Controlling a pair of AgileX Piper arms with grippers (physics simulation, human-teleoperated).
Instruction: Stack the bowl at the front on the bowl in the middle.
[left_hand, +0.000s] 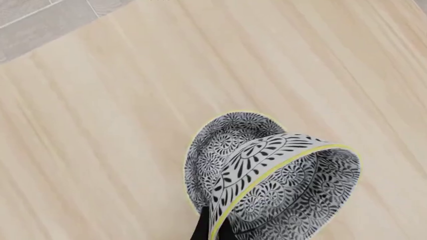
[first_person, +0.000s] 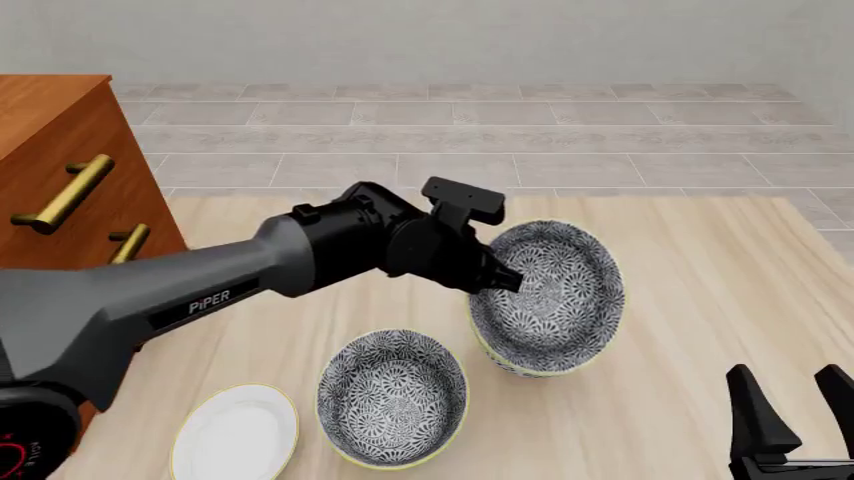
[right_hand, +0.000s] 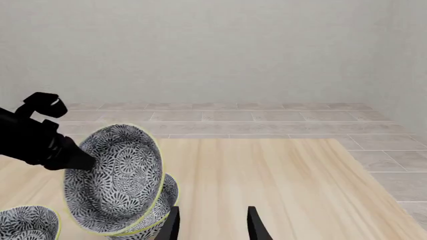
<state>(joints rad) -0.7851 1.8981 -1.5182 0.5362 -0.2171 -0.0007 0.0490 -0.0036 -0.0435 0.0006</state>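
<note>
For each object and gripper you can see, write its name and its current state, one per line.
Held bowl: lifted, tilted steeply, over another bowl.
Bowl beneath: upright on the table.
Near bowl: upright, empty.
White plate: flat, empty.
Left gripper: shut on held bowl's rim.
Right gripper: open, empty.

My pale wood bench (first_person: 694, 300) carries a white plate (first_person: 235, 434) near its front-left corner. Just beside it sits a floral bowl (first_person: 392, 397), with another bowl (first_person: 514, 362) mid-bench.

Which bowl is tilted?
The bowl held by the left gripper: held bowl tips steeply over another bowl. The third bowl sits upright by the plate.
</note>
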